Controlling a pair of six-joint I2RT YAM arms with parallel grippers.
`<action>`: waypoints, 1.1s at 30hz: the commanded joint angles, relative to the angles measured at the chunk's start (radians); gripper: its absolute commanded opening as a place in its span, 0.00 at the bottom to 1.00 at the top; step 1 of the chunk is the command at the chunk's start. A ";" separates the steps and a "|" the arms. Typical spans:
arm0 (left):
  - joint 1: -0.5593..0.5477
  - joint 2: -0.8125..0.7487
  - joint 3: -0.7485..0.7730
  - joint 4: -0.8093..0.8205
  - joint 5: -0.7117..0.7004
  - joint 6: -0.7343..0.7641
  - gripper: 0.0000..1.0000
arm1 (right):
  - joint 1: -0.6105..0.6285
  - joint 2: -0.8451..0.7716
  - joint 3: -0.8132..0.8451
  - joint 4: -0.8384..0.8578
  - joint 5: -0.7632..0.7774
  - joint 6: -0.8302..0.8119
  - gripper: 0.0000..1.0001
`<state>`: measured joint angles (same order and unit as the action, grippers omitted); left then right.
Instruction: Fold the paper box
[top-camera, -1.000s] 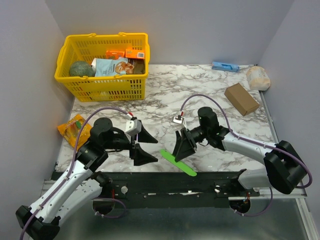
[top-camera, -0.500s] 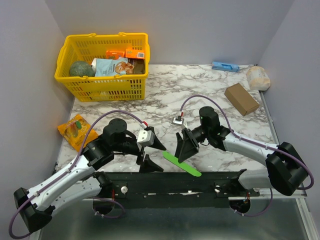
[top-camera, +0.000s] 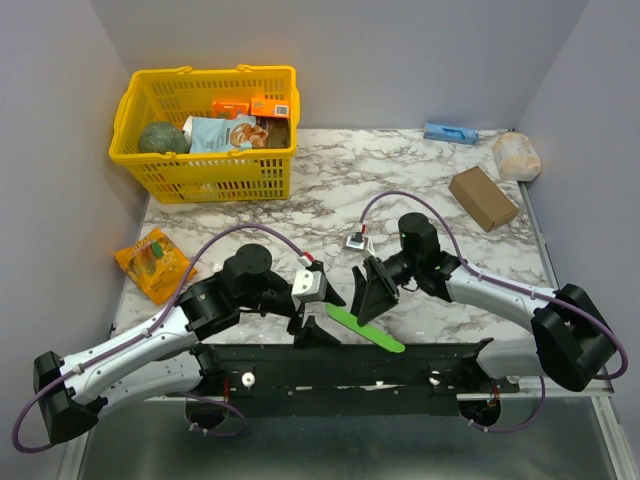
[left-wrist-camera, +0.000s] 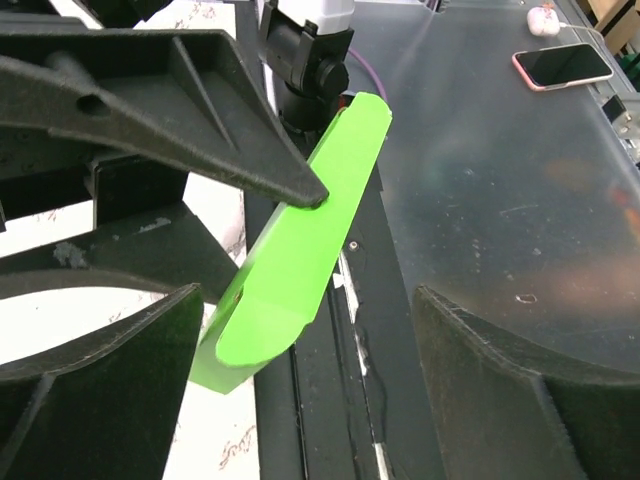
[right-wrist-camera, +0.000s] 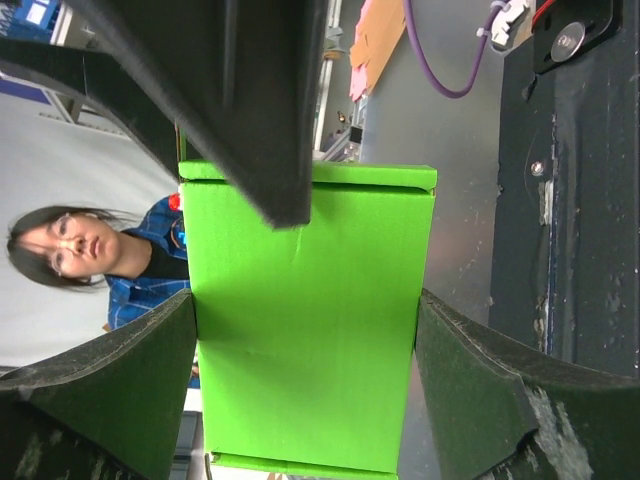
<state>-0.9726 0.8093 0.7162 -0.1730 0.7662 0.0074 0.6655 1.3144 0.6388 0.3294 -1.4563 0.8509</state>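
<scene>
The paper box (top-camera: 366, 329) is bright green with broad sides, held over the table's near edge. My right gripper (top-camera: 369, 294) is shut on it: in the right wrist view the green box (right-wrist-camera: 310, 330) fills the gap between both fingers of that gripper (right-wrist-camera: 305, 300). My left gripper (top-camera: 324, 314) stands open at the box's left end. In the left wrist view the box's rounded end (left-wrist-camera: 300, 250) lies between the spread fingers of the left gripper (left-wrist-camera: 308, 300), nearer the left one. A black fingertip of the right gripper presses on the box's upper face.
A yellow basket (top-camera: 205, 72) of groceries stands at the back left. An orange packet (top-camera: 152, 262) lies at the left edge. A brown cardboard box (top-camera: 483, 197), a white bag (top-camera: 516, 155) and a blue item (top-camera: 449, 132) sit at the back right.
My left arm has swung right and forward, bringing its open gripper up to the box's left end. The right gripper and the box have shifted slightly right.
</scene>
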 joint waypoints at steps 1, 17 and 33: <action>-0.032 0.020 0.023 0.067 -0.048 -0.024 0.81 | -0.006 -0.007 0.012 0.074 -0.035 0.068 0.38; -0.097 0.021 0.000 0.014 -0.087 -0.015 0.24 | -0.017 0.000 -0.036 0.318 0.002 0.243 0.69; -0.089 0.094 0.011 -0.086 -0.030 -0.014 0.22 | -0.168 -0.384 0.210 -0.711 0.644 -0.616 0.96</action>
<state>-1.0645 0.8944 0.7219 -0.2306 0.6895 -0.0017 0.4896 1.0454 0.8101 -0.0063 -1.1015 0.5755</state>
